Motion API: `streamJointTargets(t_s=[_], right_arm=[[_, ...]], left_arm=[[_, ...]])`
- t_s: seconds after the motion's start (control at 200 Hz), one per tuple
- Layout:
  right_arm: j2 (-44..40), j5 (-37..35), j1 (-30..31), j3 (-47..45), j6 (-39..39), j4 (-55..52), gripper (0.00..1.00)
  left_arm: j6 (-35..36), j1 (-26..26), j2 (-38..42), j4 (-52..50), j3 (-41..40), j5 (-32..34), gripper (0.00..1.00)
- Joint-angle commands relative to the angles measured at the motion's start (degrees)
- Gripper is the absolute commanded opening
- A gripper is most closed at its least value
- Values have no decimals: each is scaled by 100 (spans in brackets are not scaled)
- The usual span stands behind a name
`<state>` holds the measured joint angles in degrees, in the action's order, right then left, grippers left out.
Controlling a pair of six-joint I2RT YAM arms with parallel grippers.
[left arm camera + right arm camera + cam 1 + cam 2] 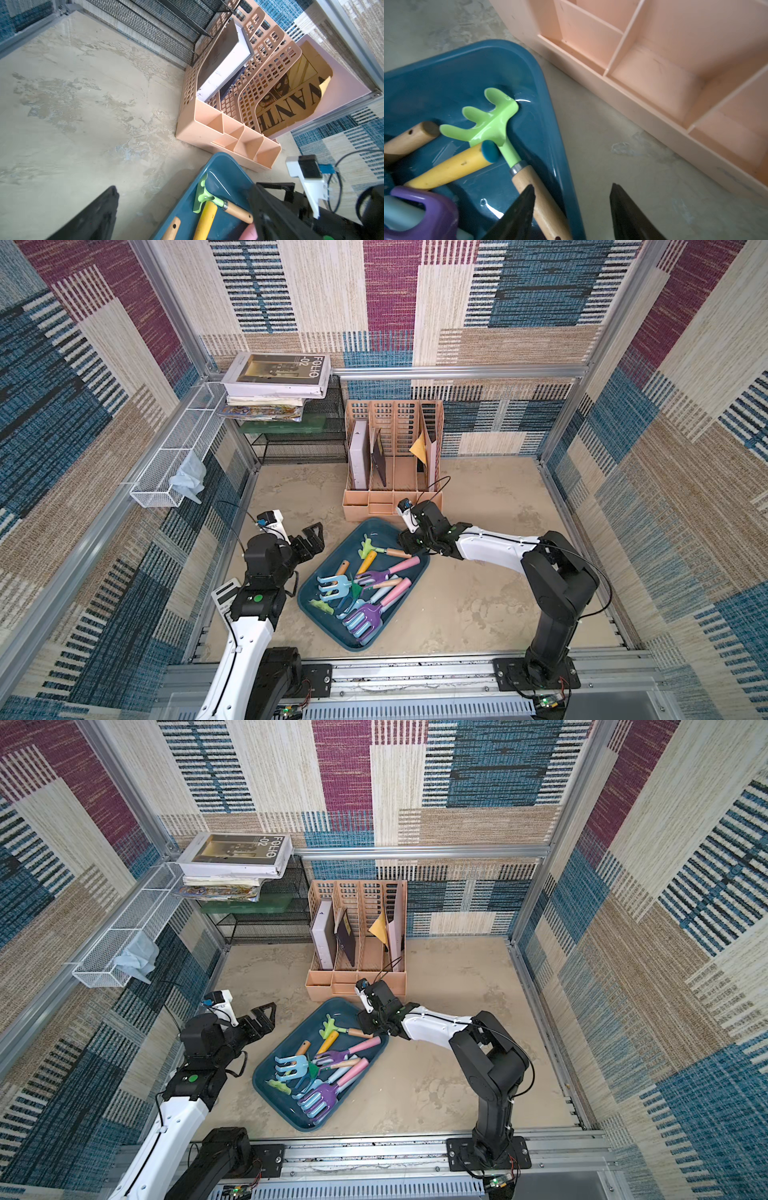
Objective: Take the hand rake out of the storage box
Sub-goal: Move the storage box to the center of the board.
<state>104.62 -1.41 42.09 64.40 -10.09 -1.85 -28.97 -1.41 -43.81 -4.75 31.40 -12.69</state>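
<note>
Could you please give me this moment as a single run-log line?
phase: pre-grasp | right gripper: open, astride box rim beside wooden handle of green hand rake | rake: in storage box | left gripper: open, beside box

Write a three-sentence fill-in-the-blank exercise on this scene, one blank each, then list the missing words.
1. The green hand rake in the storage box has a handle made of ____.
2. The right gripper is at that rake's ____ end, its jaws apart.
3. The left gripper is beside the box with its jaws ____.
Missing words: wood; handle; open.
</note>
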Motion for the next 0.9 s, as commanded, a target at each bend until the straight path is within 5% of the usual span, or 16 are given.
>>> streamJointTargets(t_s=[0.0,0.195,0.416,0.896], right_arm=[[-107,-176,45,-124,-132,-339,51],[-462,-570,2,-354,-612,-1070,27],[-996,-1055,-31,-923,-1022,-1863,15],[-3535,-1464,-761,-2168,-2526,-3694,17]], left_arm=[[-83,-8,33,177,42,-262,100],[-125,-8,172,100,-20,36,100],[-179,-8,35,-87,77,187,100],[-185,-8,149,-150,27,324,100]])
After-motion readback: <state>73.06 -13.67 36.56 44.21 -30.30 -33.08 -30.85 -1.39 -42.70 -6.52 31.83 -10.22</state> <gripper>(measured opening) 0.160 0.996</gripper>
